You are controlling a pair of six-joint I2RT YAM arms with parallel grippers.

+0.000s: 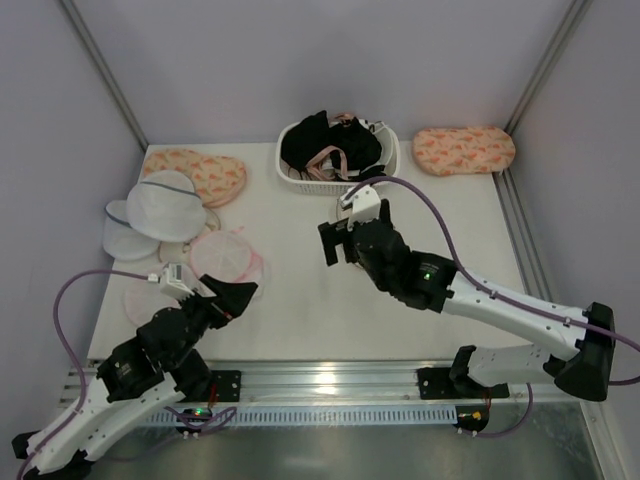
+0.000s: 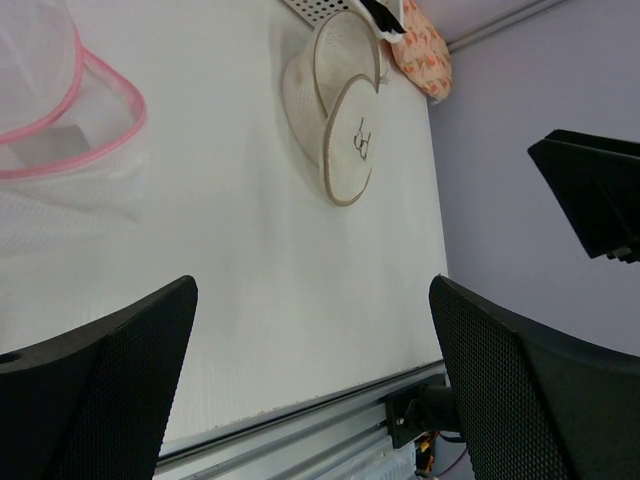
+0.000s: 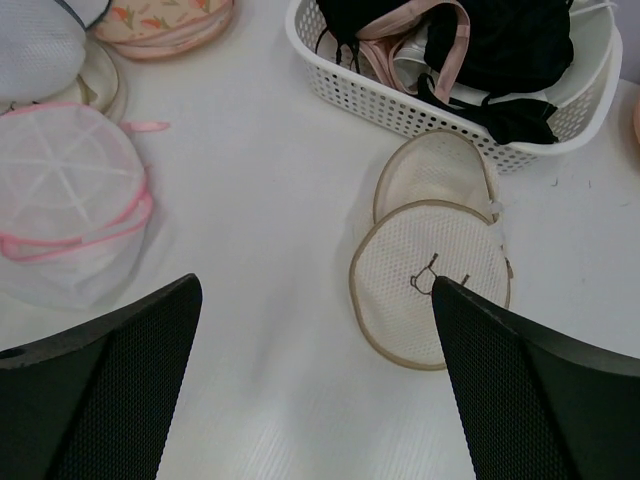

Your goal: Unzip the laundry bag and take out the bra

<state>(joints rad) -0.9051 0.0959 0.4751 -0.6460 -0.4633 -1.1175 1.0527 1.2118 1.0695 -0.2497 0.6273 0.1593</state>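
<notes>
At the left, the left arm (image 1: 150, 360) lies low over the near left corner of the table (image 1: 290, 300), folded at the elbow, with its wrist turned toward the centre. The left gripper (image 1: 232, 295) hangs above the tabletop with its jaws wide apart and nothing between them. Its wrist camera looks across the bare surface toward the far right.

Beside this gripper, to the left and behind, lie the pink-rimmed pouches (image 1: 228, 255). Farther back are the white domed bags (image 1: 165, 205) and an orange patterned pouch (image 1: 195, 172).

In the middle, the laundry bag (image 3: 430, 285) lies flat on the table just in front of the basket (image 3: 400, 110). Two round tan-rimmed halves are seen, the near one partly over the far one, with the small dark mark on the near half. In the top view it is hidden under the right wrist.

The bra (image 3: 500, 40) lies in the basket, among black bras (image 3: 400, 50).

The right arm (image 1: 500, 305) stretches from the near right corner to the centre. The right gripper (image 3: 315, 320) points only slightly downward above the bag, with jaws wide and empty.
</notes>
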